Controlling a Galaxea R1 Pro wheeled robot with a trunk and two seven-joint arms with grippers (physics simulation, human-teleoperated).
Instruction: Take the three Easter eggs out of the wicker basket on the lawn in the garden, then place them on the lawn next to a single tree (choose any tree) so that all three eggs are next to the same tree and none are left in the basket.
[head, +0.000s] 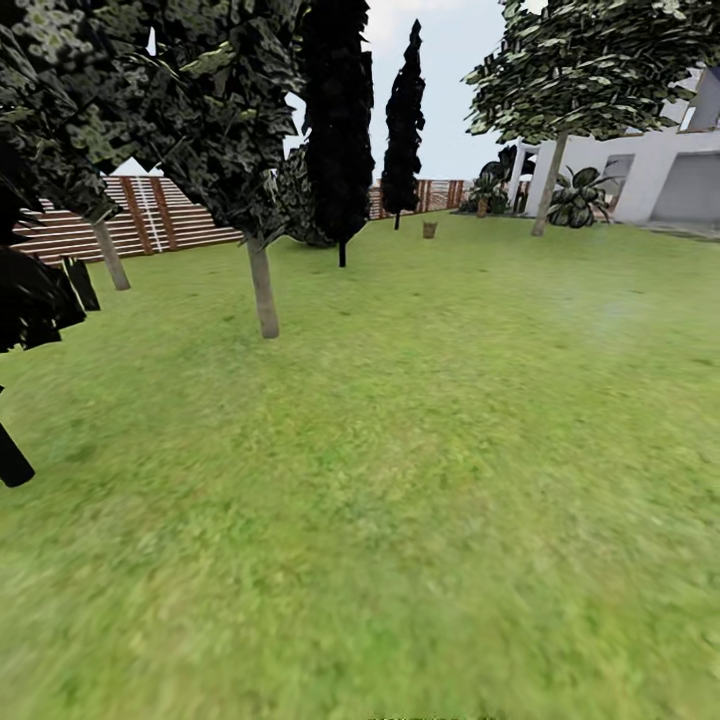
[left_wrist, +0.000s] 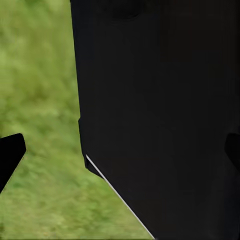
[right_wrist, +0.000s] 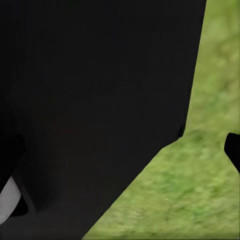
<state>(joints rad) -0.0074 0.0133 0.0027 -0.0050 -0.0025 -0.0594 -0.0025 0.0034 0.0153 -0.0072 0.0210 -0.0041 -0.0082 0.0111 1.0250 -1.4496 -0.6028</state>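
Note:
The lawn (head: 420, 450) spreads wide and flat ahead in the head view. Far off on it stands a small tan-brown thing (head: 429, 229) that may be the wicker basket; it is too small to tell, and no eggs can be made out. Trees with pale trunks stand at the left (head: 263, 290), further left (head: 110, 255) and at the back right (head: 548, 185). My left gripper (left_wrist: 120, 152) is open over grass beside a black part of the robot's body (left_wrist: 160, 110). My right gripper (right_wrist: 120, 150) is open too, with nothing between its fingers.
Two black conifers (head: 340, 130) (head: 404, 120) rise at the back centre. A brown slatted fence (head: 150, 215) runs behind the left trees. A white house (head: 660, 170) and dark shrubs (head: 580, 195) stand at the back right. Dark fronds (head: 35, 300) hang at the left edge.

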